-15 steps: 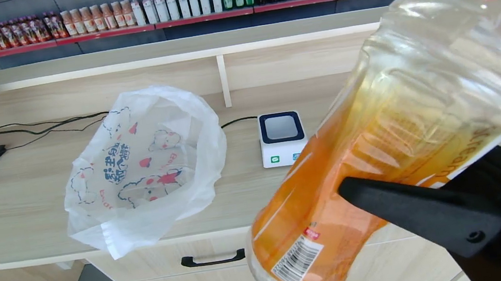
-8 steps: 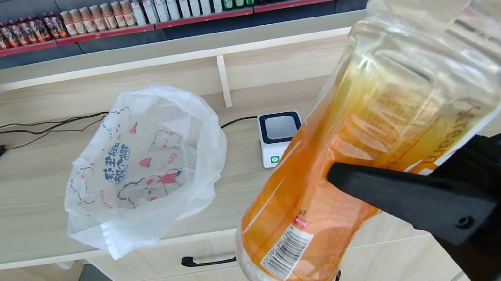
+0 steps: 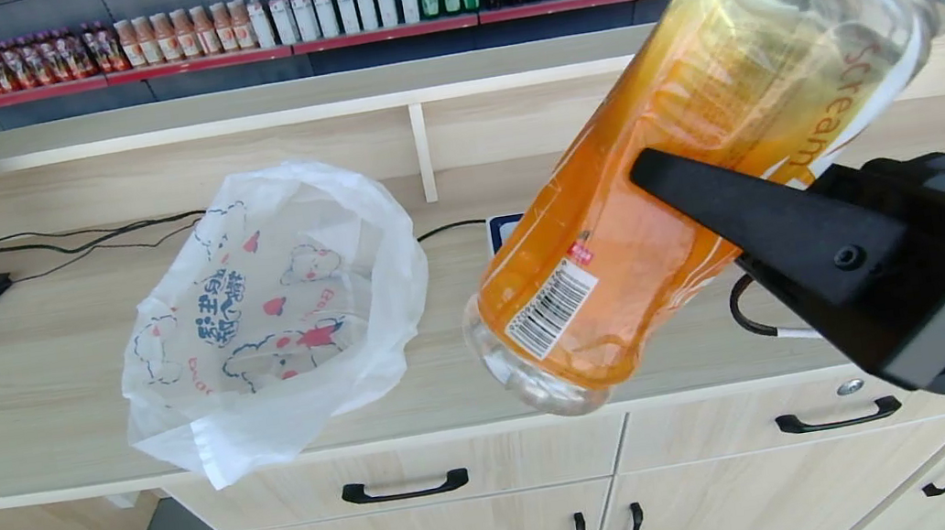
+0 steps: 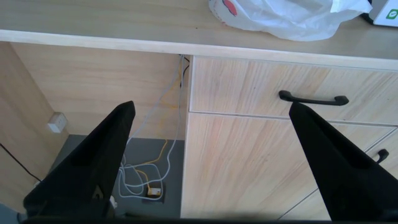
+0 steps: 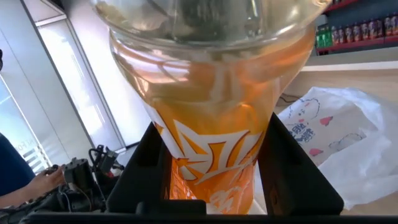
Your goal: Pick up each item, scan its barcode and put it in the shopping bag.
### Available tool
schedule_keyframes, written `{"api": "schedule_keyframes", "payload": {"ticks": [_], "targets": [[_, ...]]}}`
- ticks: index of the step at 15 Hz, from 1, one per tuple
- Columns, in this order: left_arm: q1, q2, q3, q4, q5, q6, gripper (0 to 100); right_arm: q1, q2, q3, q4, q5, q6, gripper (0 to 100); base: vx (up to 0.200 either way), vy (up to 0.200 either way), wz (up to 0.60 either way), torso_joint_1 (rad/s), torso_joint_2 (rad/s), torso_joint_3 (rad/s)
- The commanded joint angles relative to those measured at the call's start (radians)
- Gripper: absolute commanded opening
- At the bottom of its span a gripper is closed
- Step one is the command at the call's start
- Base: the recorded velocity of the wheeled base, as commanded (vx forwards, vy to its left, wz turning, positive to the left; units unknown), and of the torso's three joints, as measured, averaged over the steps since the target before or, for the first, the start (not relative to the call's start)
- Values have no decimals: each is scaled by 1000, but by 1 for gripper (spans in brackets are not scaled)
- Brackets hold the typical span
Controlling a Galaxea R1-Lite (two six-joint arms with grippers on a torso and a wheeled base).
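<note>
The light wooden tabletop carries the shopping bag, a white plastic one with printed cartoon figures. It lies slumped with its mouth open towards the robot and its lower rim hanging over the front edge. Below the bag, the cabinet front has drawers with black handles.

To the right of the bag, clear of it and held in the air above the tabletop, is the bottle. It is a clear plastic one, wrapped in a see-through orange label, and it is tilted steeply. Its base is the end nearer the bag and hangs low near the front edge, while its neck end rises up and away from the bag.

The right pincer is clenched on the bottle's labelled middle, with a black finger lying across the side that faces the head camera.

The left pincer is released and grasps nothing. It hangs in front of the cabinet, lower than the bag and out past its left side.

The scanner, a small white box, sits on the tabletop just right of the bag, mostly hidden behind the bottle. A black cable leads from it towards the bag's far side.

The barcode is a white patch near the bottle's base, turned upward to the head camera.
</note>
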Motion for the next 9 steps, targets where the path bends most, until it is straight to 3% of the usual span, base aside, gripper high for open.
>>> {"api": "schedule_keyframes", "payload": {"ticks": [1,9], "targets": [[0,0,0,0,0,0,100,-3,0,-1,-1,-1,0,0,0,0,0,0,0,0],[0,0,0,0,0,0,100,-3,-34,17,-1,-1,-1,0,0,0,0,0,0,0]]}}
